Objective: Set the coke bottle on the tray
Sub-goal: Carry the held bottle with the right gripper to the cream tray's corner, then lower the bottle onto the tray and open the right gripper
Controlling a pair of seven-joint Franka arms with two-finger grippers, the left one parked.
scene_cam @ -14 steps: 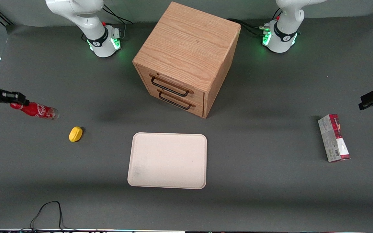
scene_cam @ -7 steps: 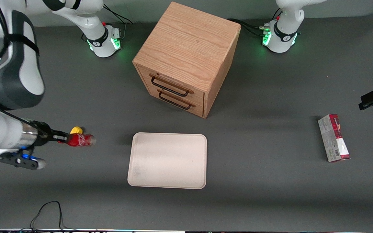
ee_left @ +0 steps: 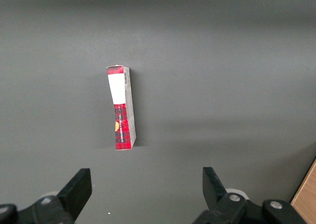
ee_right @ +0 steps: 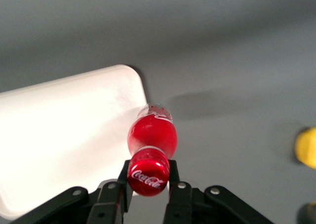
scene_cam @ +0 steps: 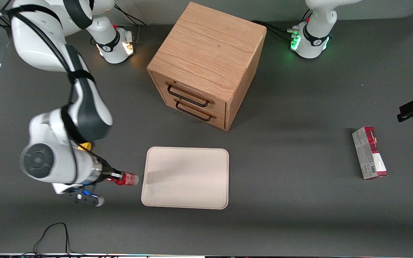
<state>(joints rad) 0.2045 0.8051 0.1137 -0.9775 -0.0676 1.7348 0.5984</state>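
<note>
Red, white-lettered coke bottle (ee_right: 152, 135) with clear base is clenched by the tool (ee_right: 148, 182) near the tray (scene_cam: 192, 193).

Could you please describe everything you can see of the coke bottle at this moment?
The coke bottle is a small, slim red bottle with a red cap bearing white lettering and a clear base. It looks like plastic. The gripper is shut on it at the cap end, holding it off the table, base pointing away from the gripper toward the tray. In the front view it sits just short of the tray's edge toward the working arm's end, not yet over the tray. Only the gripper's fingers touch it.
</note>
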